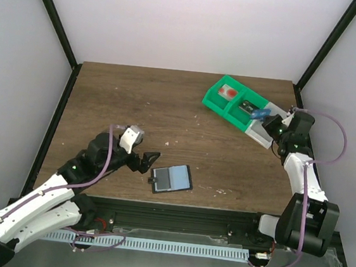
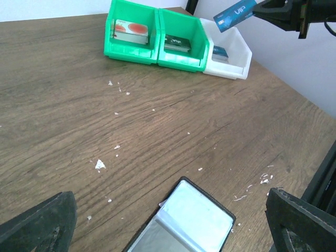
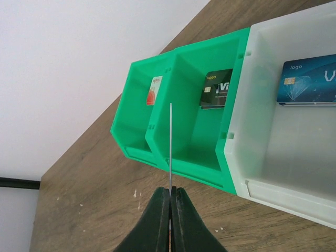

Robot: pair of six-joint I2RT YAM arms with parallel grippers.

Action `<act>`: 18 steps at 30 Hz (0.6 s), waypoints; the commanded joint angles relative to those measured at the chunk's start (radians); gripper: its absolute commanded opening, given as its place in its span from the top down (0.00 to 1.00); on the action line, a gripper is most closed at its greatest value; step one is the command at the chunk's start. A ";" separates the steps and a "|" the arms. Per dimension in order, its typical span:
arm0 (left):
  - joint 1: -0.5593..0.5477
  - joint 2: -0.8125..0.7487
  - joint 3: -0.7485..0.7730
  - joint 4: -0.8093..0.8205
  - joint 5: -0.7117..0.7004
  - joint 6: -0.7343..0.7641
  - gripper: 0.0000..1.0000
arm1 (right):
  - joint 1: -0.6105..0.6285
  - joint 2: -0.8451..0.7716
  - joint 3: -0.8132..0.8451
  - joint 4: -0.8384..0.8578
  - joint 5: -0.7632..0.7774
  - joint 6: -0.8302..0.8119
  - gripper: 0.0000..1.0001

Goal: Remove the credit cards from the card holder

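Observation:
The card holder (image 1: pixel 171 179) lies flat and open near the front edge of the table, its pale face up; the left wrist view shows it as the card holder (image 2: pixel 185 223) low between my fingers. My left gripper (image 1: pixel 147 163) sits just left of it, open and empty, with one fingertip (image 2: pixel 44 223) at each side of that view. My right gripper (image 1: pixel 269 122) is shut on a blue credit card (image 1: pixel 261 113) above the trays. That card (image 3: pixel 170 139) shows edge-on in the right wrist view, rising from the shut right gripper (image 3: pixel 171 191), and as a blue card (image 2: pixel 235 14) in the left wrist view.
Two joined green trays (image 1: pixel 225 98) and a white tray (image 1: pixel 262 135) stand at the back right. A red-and-white card (image 3: pixel 154 90) and a black card (image 3: pixel 216 88) lie in the green trays, a blue card (image 3: pixel 310 80) in the white one. White crumbs (image 2: pixel 99 165) dot the wood.

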 commanded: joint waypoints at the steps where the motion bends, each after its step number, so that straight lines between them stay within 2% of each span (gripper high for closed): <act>1: 0.005 -0.027 -0.015 0.016 0.009 -0.004 0.00 | -0.010 0.023 0.055 0.024 0.078 0.004 1.00; 10: 0.005 -0.005 -0.011 0.006 0.046 0.010 0.00 | -0.048 0.132 0.105 0.017 0.227 -0.046 0.99; 18: 0.005 -0.031 -0.012 0.006 0.058 0.017 0.00 | -0.052 0.270 0.205 -0.003 0.254 -0.047 1.00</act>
